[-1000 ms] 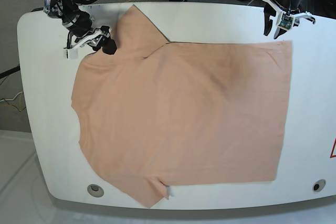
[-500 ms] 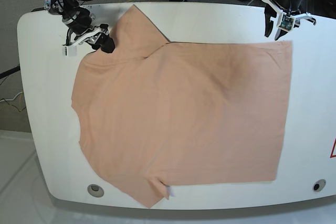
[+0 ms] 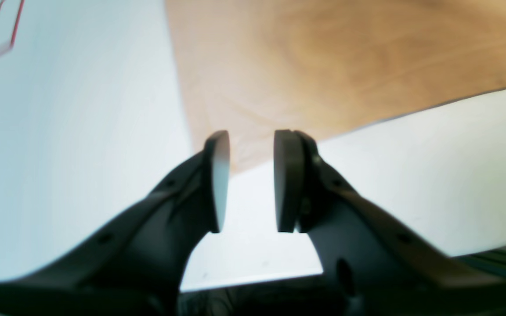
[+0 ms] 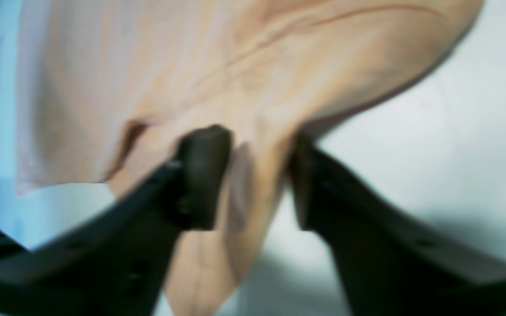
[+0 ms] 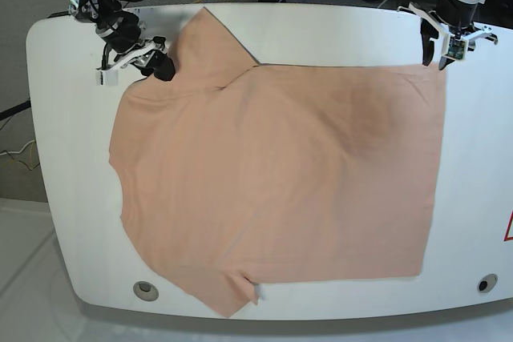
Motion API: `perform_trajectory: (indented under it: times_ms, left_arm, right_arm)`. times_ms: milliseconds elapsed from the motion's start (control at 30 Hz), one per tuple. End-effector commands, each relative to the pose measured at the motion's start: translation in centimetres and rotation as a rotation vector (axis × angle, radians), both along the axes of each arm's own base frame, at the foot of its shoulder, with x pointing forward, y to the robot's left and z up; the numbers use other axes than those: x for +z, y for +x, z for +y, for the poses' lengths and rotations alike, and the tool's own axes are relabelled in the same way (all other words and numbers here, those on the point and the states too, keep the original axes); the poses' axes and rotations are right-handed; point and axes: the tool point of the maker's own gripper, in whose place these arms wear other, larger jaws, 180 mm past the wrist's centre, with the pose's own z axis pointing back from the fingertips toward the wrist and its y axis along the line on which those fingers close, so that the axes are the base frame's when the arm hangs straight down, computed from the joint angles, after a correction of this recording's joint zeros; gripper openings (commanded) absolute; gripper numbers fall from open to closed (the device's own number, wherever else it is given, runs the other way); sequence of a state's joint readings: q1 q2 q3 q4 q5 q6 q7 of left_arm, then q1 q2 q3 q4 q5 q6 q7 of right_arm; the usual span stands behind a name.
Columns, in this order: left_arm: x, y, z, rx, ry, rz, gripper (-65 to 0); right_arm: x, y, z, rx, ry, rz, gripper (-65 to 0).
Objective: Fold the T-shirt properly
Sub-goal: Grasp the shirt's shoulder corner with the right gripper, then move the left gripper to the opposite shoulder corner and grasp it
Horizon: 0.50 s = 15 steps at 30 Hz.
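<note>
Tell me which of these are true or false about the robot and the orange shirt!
1. The T-shirt is spread flat on the white table. True.
2. The left gripper is squeezing the shirt. False: its jaws stand apart with nothing between them, just above the shirt's corner.
3. The right gripper has shirt cloth between its jaws. False: nothing sits between them near the sleeve.
4. The shirt is already folded in half. False: it lies fully open, with both sleeves sticking out.
5. A red mark shows at the table's edge. True.
6. The shirt is blue. False: it is peach-orange.
</note>
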State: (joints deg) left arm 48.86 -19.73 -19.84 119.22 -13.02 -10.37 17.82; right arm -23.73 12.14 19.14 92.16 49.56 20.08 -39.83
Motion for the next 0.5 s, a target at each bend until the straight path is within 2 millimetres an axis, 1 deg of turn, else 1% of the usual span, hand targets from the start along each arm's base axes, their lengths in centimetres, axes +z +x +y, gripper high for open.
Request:
perform_trajectory:
  times_ms: [0,67,133,200,267,300,333,400,467]
  left_arm:
    - [0.9,0.4,0.4,0.016,-0.016,-0.027,-46.5]
    - [0.9,0.9,1.2,0.054,-0.026,-0.026,-44.2]
    - [0.4,1.0,1.4,0.073,-0.045,-0.013,-44.0]
    - [-0.4,1.1,1.3,0.087,-0.084,0.016,-44.2]
    - [-0.9,1.0,1.6,0.109,-0.114,0.04,-45.3]
    - [-1.1,1.1,1.9,0.124,-0.132,0.049,-46.0]
    - [-1.3,1.2,2.2,0.138,-0.15,0.058,-46.7]
    - [-1.7,1.7,3.6,0.194,-0.254,0.099,-50.2]
    - [-1.9,1.9,4.9,0.225,-0.283,0.114,-50.8]
  right_arm:
    - [-0.4,-0.5,-0.3,0.012,-0.026,0.031,-30.0]
    - [-0.4,-0.6,0.1,0.02,-0.018,0.025,-28.8]
    - [-0.3,-0.5,0.3,0.027,-0.014,0.021,-35.0]
    - [-0.3,-0.6,0.4,0.035,-0.012,0.02,-50.0]
    - [-0.3,-0.6,0.3,0.037,-0.013,0.021,-62.5]
    - [-0.3,-0.5,0.3,0.037,-0.015,0.02,-65.0]
    - [-0.2,-0.5,0.2,0.036,-0.017,0.02,-65.0]
    - [0.2,-0.1,-0.1,0.027,-0.029,0.004,-65.0]
    - [0.2,0.0,-0.1,0.026,-0.029,0.001,-65.0]
